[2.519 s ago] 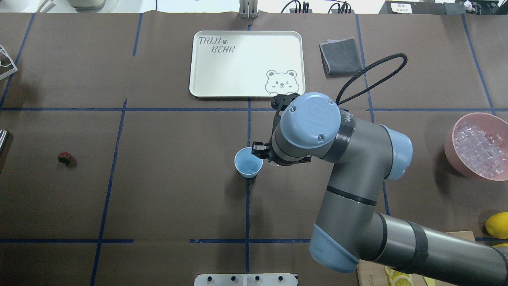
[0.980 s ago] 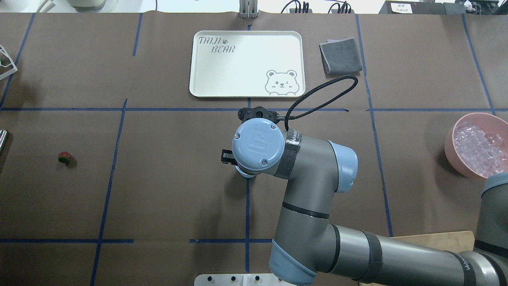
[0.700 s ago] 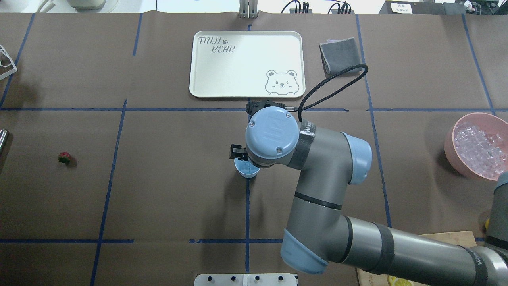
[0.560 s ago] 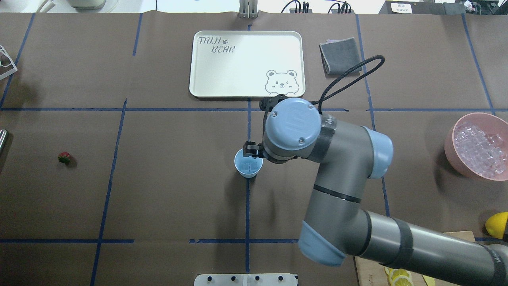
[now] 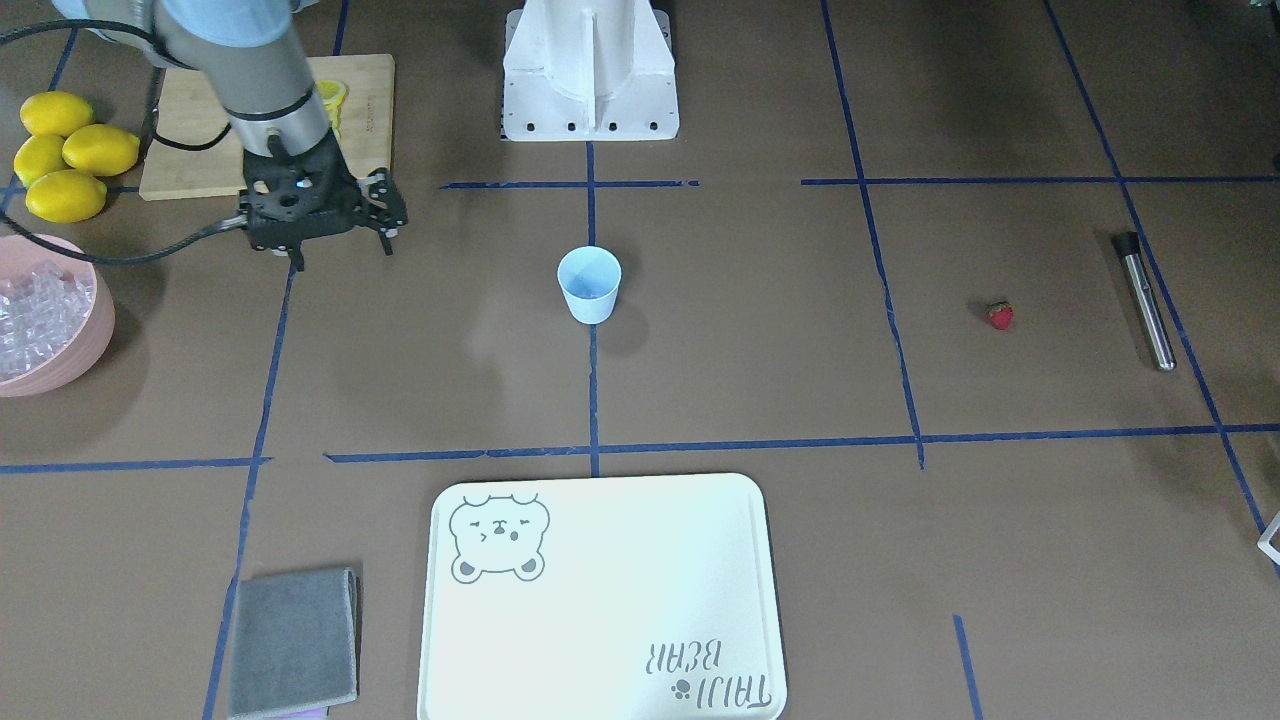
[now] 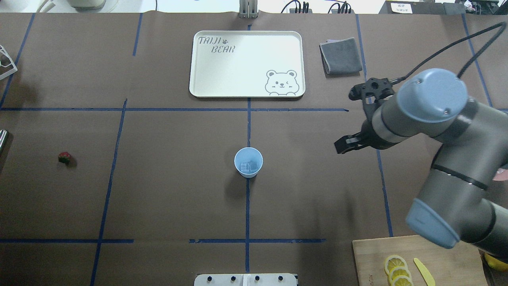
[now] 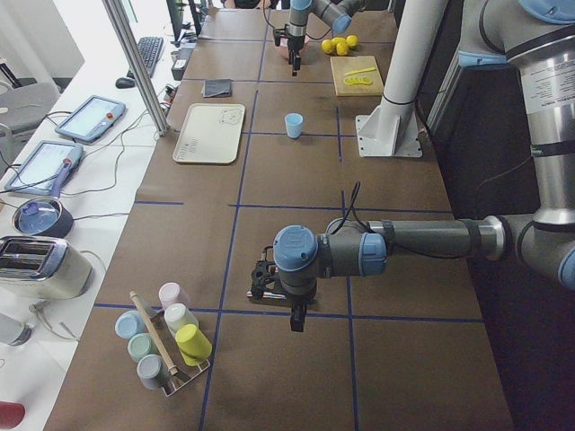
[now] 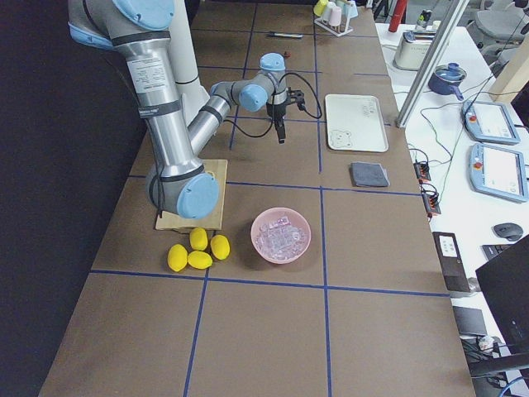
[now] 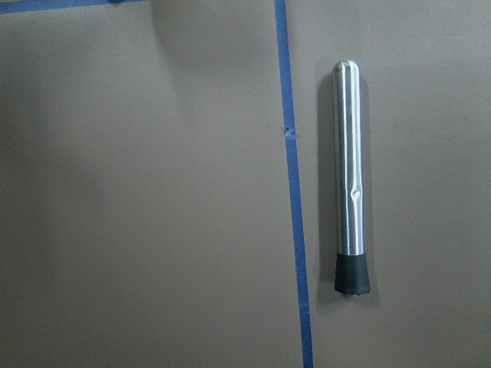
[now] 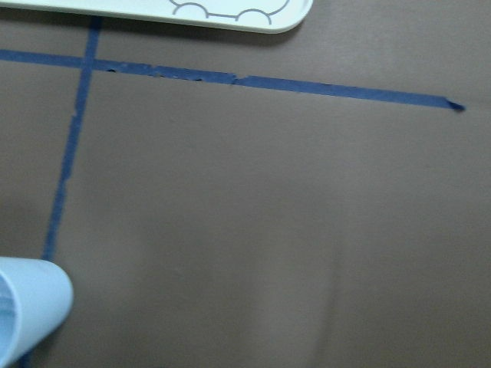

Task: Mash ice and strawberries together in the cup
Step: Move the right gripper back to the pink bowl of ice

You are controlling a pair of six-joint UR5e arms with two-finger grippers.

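Note:
The light-blue cup (image 6: 248,162) stands upright at the table's middle with a few clear ice cubes (image 6: 249,166) in it. It also shows in the front view (image 5: 589,283) and at the right wrist view's lower left corner (image 10: 27,307). The strawberry (image 6: 64,157) lies alone far to the left on the table. My right gripper (image 5: 342,254) is open and empty, above the table well to the right of the cup (image 6: 349,143). My left gripper (image 7: 297,320) hangs over the table's left end; I cannot tell whether it is open or shut.
A pink bowl (image 5: 85,340) of ice sits at the right end, beside lemons (image 5: 60,150) and a cutting board (image 5: 200,130). A steel muddler (image 9: 349,176) lies under the left wrist. A cream tray (image 6: 246,59) and a grey cloth (image 6: 341,55) are at the back.
My right gripper was over the cup, then drew back to the right and away from it. Ice cubes now show in the cup. The strawberry has not moved.

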